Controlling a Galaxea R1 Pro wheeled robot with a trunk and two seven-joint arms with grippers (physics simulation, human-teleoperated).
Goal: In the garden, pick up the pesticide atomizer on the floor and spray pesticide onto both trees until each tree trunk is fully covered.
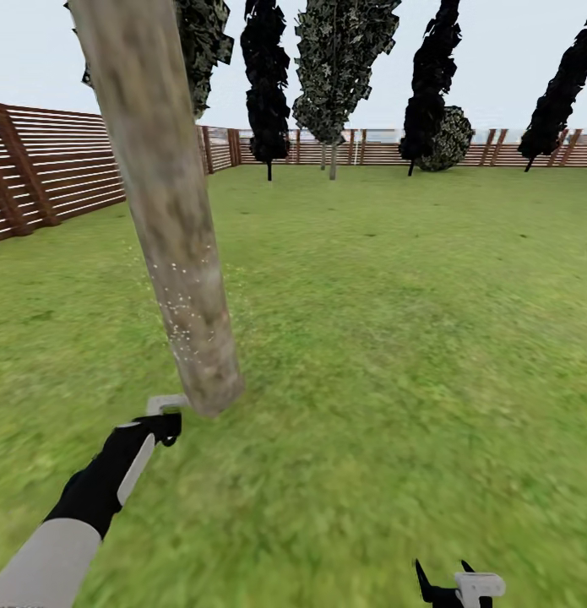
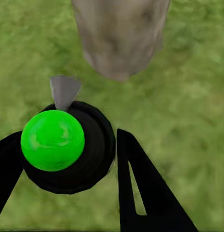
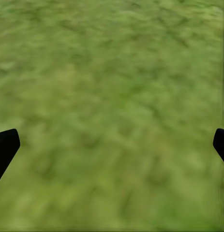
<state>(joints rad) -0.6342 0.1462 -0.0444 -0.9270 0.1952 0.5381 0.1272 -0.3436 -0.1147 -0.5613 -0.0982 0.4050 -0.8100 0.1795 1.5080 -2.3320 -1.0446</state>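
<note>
Left wrist view: pesticide atomizer (image 2: 68, 150), black with a bright green cap here, sits clamped between my left gripper (image 2: 85, 166) fingers, its grey nozzle aimed at the tree trunk (image 2: 121, 36) base close ahead. Head view: white specks dot that trunk low down; grass (image 1: 386, 338) all round; slatted fence (image 1: 48, 173) behind. My right gripper (image 3: 112, 147) hangs spread wide over grass.

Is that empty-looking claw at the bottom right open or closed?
Open. In the right wrist view the right gripper has its two black fingertips at opposite picture edges, with just grass between them.
</note>
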